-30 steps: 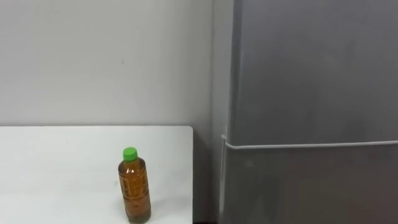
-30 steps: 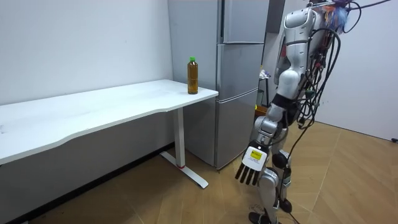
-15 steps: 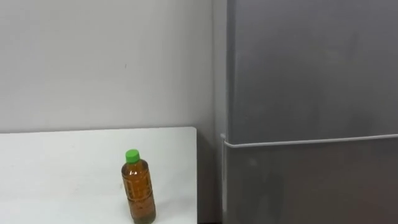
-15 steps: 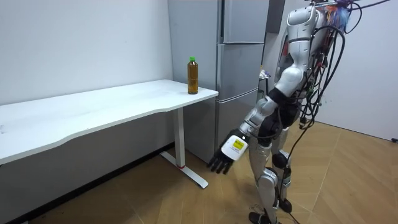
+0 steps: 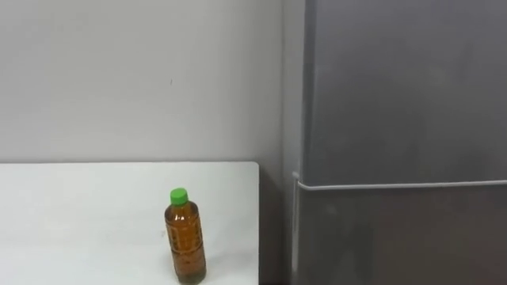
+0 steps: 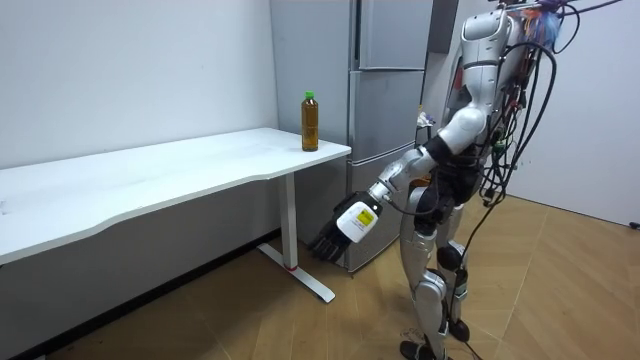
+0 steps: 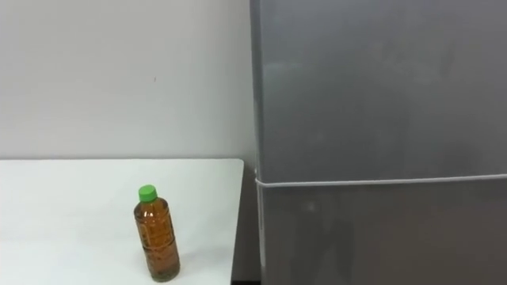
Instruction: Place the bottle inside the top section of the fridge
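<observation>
Standing: robot faces the closed fridge [image 5: 396, 103], with the white table [image 5: 71, 214] at its ten o'clock.
Bottle [image 5: 186, 237]: upright at the table's fridge-side corner, untouched, handy for a reach.
Left hand [image 6: 347, 222]: held forward below table height, fingers straight and loose, holding nothing; presumably meant for the bottle.

The two eye views look out from the robot's head, forward and a little downward, from rather near. Both face the end of the white table [image 5: 79, 210], the wall [image 5: 135, 79] behind it and the grey fridge [image 5: 396, 111] at the right. The right eye sits slightly more to the right, so the bottle [image 5: 186, 237] lies further left in it. The room view stands well off at the robot's left side and sees the robot from the shoulders down. It shares the table end, the bottle and the fridge front with the eye views.
</observation>
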`<state>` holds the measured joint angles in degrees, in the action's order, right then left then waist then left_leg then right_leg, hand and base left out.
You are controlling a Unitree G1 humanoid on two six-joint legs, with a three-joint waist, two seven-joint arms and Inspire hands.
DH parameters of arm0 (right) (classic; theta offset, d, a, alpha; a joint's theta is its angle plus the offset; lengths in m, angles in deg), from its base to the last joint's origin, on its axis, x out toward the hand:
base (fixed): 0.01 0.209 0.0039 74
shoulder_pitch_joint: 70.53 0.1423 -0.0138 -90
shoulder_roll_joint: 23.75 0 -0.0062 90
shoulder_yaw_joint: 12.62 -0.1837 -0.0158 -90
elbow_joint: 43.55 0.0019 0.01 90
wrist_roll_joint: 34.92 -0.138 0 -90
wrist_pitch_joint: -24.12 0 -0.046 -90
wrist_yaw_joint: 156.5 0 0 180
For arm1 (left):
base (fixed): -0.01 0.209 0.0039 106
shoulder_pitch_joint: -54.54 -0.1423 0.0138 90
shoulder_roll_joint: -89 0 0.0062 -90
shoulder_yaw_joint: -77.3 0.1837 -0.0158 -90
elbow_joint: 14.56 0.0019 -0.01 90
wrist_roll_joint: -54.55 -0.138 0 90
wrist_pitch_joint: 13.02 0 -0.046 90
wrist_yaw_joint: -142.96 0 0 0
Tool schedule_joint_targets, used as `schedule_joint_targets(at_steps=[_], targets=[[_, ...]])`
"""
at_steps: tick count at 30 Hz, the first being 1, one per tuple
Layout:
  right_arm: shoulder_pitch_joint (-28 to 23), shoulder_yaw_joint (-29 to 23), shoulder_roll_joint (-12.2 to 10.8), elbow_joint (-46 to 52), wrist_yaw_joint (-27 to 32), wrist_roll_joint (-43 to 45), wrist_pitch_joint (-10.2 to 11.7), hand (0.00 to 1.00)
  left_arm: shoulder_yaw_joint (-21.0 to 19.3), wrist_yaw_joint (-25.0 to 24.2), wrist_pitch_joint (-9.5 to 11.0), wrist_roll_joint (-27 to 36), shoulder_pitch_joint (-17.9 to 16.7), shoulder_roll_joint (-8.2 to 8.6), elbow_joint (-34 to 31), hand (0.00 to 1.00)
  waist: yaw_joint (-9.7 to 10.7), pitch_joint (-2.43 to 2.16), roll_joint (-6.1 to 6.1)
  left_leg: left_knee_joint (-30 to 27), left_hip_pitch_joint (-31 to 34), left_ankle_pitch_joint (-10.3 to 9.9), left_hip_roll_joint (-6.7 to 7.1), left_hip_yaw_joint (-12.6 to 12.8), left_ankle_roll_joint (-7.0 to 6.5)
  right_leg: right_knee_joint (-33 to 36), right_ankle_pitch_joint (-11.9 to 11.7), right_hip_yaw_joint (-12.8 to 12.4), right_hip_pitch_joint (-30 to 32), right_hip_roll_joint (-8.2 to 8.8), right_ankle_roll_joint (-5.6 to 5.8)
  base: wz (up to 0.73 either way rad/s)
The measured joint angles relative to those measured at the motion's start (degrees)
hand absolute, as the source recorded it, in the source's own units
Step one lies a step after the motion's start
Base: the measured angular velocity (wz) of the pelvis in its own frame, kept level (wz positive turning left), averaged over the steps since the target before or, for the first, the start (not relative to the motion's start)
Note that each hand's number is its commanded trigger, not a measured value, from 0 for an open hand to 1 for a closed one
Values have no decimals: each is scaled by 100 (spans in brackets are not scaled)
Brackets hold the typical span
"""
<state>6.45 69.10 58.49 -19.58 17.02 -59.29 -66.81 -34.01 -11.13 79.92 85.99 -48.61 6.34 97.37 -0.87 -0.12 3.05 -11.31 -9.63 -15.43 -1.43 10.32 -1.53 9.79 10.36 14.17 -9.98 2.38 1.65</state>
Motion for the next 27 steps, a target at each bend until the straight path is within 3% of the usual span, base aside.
schedule_joint_targets(at_steps=[7, 11, 15, 22, 27], targets=[[-12, 8, -5, 144, 4, 90, 37, 0, 9, 90, 6, -6, 62, -13, -1271, 0, 62, 6, 54, 3, 7, 0, -5, 13, 0, -12, 0, -11, 13, -6, 0, -1], [-36, 10, -7, 213, 3, 226, 39, 0, 5, 55, -2, -67, 275, -17, -1883, 0, 61, 20, 75, 15, 8, 0, -4, 10, 0, -5, 1, 1, 24, -7, 1, 0], [-11, 12, -51, 210, 10, 219, 35, 0, 38, -16, -19, -252, 543, -43, -2575, 0, 93, 55, 5, -20, 10, 2, -4, 6, 1, -4, 2, 21, 10, -3, 3, 1], [67, 42, -135, 210, -26, 211, 22, 0, 208, -358, -102, -493, 1285, -77, -2855, 0, 265, 55, -49, -39, 93, 4, 5, -21, -3, -11, 2, 8, 36, -1, 3, 2], [142, 86, -130, 165, -124, 205, 36, 0, 527, -770, -199, -716, 1554, -88, -3323, 0, 365, 45, -60, -31, 119, 5, 8, -5, -3, -19, 1, 0, 78, -6, 3, -1]])
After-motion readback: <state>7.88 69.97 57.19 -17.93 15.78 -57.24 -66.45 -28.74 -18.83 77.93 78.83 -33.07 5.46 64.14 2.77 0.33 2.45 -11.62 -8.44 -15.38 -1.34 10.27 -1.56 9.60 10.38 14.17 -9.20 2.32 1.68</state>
